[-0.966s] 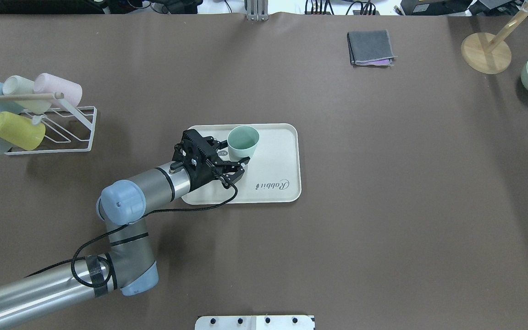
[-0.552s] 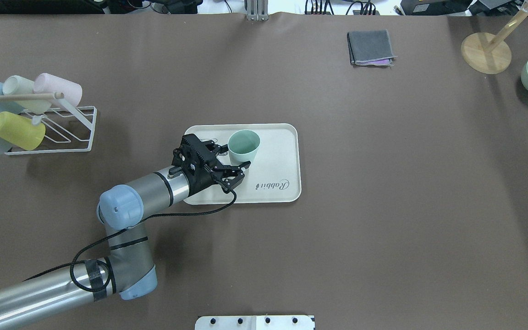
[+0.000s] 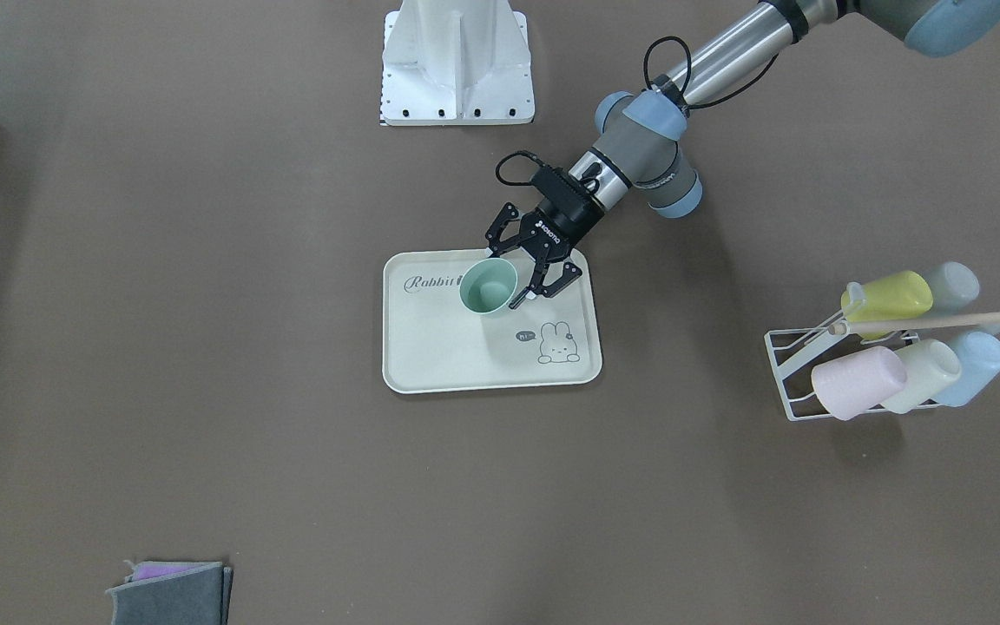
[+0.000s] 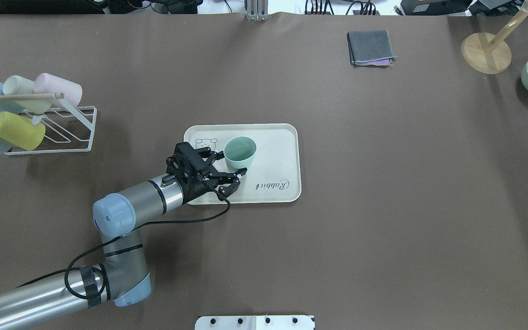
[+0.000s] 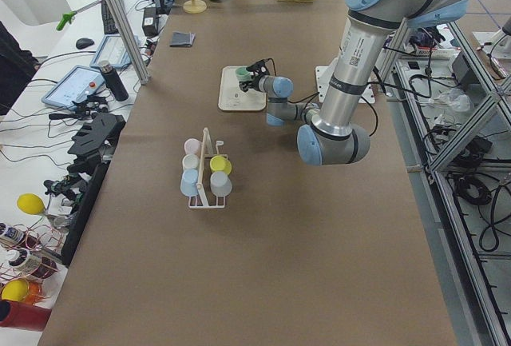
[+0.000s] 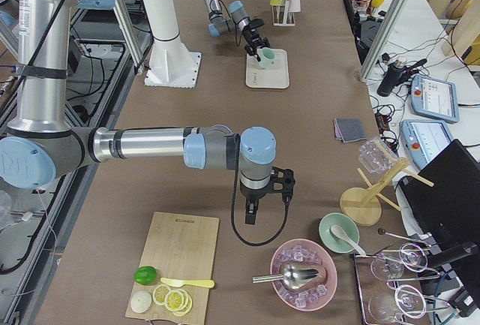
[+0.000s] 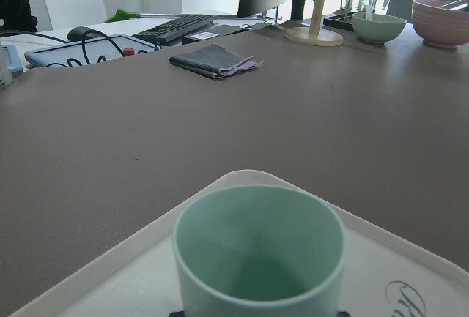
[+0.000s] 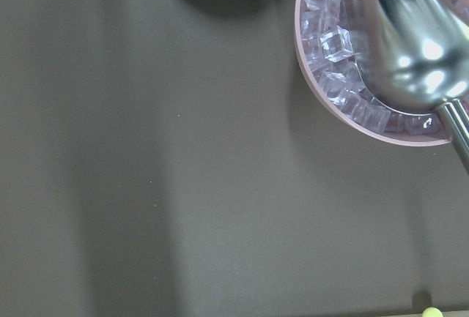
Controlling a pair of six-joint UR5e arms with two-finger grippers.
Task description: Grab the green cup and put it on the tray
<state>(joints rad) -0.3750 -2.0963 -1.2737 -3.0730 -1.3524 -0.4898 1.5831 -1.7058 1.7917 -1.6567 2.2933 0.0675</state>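
Brown table (image 4: 383,183), overhead view as my clock. On it the green cup (image 4: 240,153) stands upright on the tray (image 4: 282,146), just toward 12 o'clock of its centre, so placement looks nearly done. My left hand (image 4: 233,163) sits at 8 o'clock of the cup, spread wide with one finger each side of its wall. It still grips the cup as far as I can judge. My right hand (image 6: 250,220), far off by the ice: open and empty.

Risk: if I pull back off-line, a finger clips the light cup and drags or tips it.

Contents: cup empty. Tray holds only the cup. Rack (image 4: 48,151) at 9 o'clock holds pastel cups (image 4: 57,89) on their sides. Pink bowl (image 8: 299,46) holds ice cubes (image 8: 337,46) plus metal scoop (image 8: 418,46).
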